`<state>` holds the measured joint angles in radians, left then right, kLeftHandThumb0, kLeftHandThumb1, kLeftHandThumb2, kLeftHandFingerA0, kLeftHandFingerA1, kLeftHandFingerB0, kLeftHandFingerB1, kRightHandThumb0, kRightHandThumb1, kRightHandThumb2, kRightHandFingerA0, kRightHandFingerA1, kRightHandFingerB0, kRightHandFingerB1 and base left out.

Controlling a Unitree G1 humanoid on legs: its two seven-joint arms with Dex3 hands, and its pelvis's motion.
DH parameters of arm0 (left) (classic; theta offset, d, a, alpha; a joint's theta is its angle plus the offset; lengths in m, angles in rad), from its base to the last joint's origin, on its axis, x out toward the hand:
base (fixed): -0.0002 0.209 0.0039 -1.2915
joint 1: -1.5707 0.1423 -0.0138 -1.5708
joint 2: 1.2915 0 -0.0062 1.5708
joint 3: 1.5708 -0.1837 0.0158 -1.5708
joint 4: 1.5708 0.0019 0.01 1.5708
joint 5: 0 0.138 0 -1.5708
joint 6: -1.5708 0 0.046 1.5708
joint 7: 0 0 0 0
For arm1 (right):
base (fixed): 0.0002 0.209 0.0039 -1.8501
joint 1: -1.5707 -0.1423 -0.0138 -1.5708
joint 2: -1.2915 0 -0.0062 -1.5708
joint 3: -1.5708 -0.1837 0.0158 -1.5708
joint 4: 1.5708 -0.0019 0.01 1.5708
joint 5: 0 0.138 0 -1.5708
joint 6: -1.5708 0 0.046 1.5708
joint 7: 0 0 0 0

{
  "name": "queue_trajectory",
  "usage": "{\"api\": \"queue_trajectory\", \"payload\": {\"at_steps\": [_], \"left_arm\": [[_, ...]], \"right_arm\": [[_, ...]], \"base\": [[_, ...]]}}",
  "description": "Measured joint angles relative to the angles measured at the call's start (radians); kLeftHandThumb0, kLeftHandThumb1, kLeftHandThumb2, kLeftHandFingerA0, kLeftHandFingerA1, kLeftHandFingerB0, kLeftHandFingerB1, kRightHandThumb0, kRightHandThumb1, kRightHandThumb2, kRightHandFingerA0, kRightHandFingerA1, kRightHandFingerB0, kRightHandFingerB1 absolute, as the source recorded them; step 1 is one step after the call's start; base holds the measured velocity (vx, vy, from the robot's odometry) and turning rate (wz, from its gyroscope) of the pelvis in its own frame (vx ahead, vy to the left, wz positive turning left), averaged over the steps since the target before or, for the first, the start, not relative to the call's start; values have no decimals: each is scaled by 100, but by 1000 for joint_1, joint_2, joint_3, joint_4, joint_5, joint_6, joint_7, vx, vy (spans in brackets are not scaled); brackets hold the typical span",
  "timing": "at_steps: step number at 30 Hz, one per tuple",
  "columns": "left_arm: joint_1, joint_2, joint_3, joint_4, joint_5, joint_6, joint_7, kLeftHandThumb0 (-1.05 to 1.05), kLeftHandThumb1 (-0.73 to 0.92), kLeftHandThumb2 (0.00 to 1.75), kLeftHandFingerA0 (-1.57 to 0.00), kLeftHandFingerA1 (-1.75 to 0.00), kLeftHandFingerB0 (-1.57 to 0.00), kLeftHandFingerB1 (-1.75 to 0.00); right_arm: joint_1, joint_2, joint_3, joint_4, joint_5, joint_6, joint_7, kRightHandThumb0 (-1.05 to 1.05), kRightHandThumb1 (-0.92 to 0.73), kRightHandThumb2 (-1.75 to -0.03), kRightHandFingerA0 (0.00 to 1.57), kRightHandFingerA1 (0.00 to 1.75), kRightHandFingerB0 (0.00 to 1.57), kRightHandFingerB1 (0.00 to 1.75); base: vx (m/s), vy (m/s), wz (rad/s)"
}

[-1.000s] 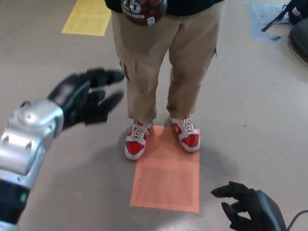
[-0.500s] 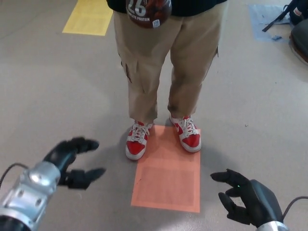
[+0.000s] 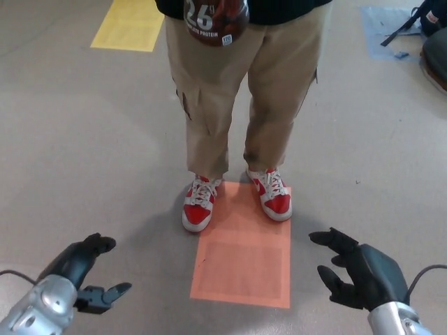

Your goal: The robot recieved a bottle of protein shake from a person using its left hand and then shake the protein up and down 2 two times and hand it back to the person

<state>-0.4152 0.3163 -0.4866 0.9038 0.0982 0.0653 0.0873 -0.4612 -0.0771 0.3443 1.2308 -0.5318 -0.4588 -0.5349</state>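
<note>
A dark brown protein shake bottle [image 3: 215,19] with white lettering shows at the top edge, held in front of the person's waist; the holding hand is out of frame. The person [image 3: 244,91] stands facing me in tan trousers and red-and-white sneakers. My left hand [image 3: 82,271] hangs low at the bottom left, open and holding nothing, far below the bottle. My right hand [image 3: 356,273] sits low at the bottom right, also open with its fingers spread.
An orange rectangle [image 3: 244,251] marks the floor under the person's feet. A yellow floor patch [image 3: 129,24] lies at the top left, a blue one [image 3: 391,28] at the top right beside dark equipment [image 3: 433,42].
My left hand has dropped from chest height at the left down to the bottom left corner, still empty. The right hand has barely shifted. The bottle stays with the person.
</note>
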Motion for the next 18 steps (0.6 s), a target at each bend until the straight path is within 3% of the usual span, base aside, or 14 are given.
{"api": "queue_trajectory", "payload": {"at_steps": [14,18], "left_arm": [[-39,-1,-5,178,57,-231,111,-43,52,68,-27,-41,-10,-34],[-59,-1,-4,212,77,-292,140,-45,52,70,-32,-43,-13,-36]], "right_arm": [[-36,0,-16,1,-2,73,1,-23,-68,-75,60,42,34,36],[-55,0,-27,1,0,89,4,-26,-76,-68,59,40,33,35]], "base": [[0,0,0],[0,0,0]]}}
